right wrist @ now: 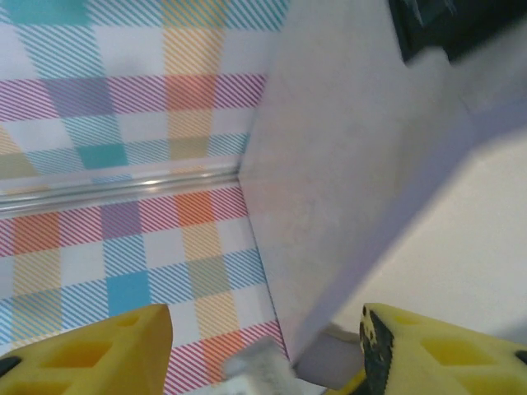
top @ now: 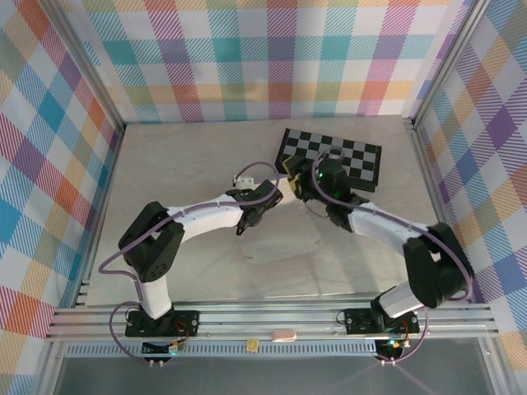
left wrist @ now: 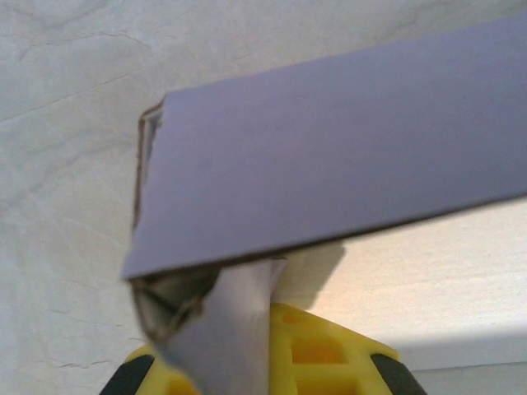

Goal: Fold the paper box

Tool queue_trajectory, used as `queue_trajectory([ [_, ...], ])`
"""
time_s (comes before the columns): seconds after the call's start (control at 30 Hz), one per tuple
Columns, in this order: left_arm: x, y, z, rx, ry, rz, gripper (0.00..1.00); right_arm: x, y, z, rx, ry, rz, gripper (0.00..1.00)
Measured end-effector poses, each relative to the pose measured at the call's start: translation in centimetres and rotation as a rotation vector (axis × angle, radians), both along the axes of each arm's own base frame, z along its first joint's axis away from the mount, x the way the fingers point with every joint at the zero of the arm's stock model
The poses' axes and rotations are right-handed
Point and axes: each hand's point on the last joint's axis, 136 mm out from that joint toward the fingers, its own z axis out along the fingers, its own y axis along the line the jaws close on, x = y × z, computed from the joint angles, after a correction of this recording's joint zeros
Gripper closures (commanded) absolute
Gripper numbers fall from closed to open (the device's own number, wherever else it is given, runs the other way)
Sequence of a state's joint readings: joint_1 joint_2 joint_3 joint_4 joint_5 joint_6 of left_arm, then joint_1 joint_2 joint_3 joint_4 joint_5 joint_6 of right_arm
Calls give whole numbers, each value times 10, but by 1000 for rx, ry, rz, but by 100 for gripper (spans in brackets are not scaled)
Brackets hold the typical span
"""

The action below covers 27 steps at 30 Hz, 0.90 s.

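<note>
We find the pale lavender thin-cardboard paper box [left wrist: 329, 156] at the near-left corner of the black-and-grey checkerboard [top: 350, 156]. There the right gripper [right wrist: 263, 350] is above the box with its fingers spread. The left gripper [left wrist: 309, 358] pinches a flap.

We see the paper box [left wrist: 329, 156] as matt lavender cardboard with a raw brownish cut edge, the table [left wrist: 66, 90] matt and faintly veined, the fingers [right wrist: 445, 350] of the right gripper [right wrist: 263, 362] smooth yellow plastic, the frame rails [top: 272, 317] ribbed bare metal
</note>
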State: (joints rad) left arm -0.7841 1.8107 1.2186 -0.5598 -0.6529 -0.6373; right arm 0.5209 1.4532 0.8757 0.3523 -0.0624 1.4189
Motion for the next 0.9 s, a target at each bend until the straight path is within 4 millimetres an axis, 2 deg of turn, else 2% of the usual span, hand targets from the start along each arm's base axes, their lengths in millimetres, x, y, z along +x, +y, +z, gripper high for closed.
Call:
queue_trajectory([
  [0.07,1,4,4,7,26,-9,100,5,-14,29,-43,-36,-17,33],
  [0.13,1,7,8,10,47,-16,100,7,-25,46,-89,-48,-27,35],
  [0.2,2,9,12,16,68,-26,100,8,-32,52,-144,-35,-28,36],
  [0.33,1,11,22,33,104,-45,100,9,-37,48,-266,31,3,39],
  [0.47,-1,12,29,41,124,-61,100,17,-33,31,-356,113,39,40],
  [0.77,-7,16,32,58,149,-76,100,39,-20,-32,-522,268,150,43],
  [0.9,-7,16,32,58,148,-77,100,36,-19,-59,-565,326,189,43],
])
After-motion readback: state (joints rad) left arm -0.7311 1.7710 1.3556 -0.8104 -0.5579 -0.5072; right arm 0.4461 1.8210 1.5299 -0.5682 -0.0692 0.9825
